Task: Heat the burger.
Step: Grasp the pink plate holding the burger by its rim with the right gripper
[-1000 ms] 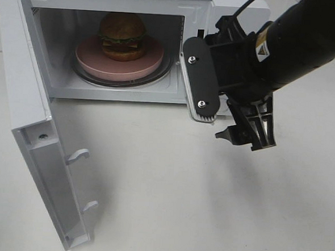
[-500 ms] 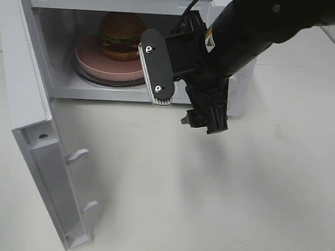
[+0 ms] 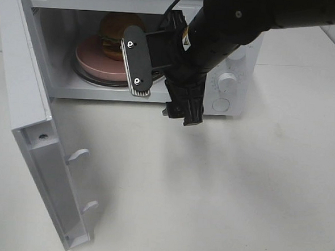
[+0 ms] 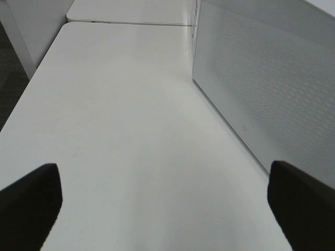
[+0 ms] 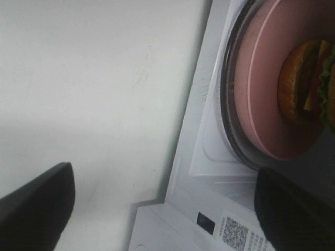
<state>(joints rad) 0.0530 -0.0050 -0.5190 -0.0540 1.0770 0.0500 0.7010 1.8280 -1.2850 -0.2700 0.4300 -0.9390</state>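
The desk [image 3: 220,197] carries a microwave [image 3: 227,78], its door [image 3: 36,129] swung wide. Inside, a pink plate [image 3: 97,61] holds the burger [image 3: 113,28]. The right end effector [image 3: 158,93] hangs before the opening, spread wide and empty. The left end effector [image 4: 167,201] gapes empty above bare desk.

We find no legible text. A sticker [image 5: 238,230] on the microwave's [image 5: 183,209] front frame carries a QR code and tiny print, too small to read. A yellow label [image 3: 186,40] on the right arm [image 3: 231,21] is likewise unreadable.
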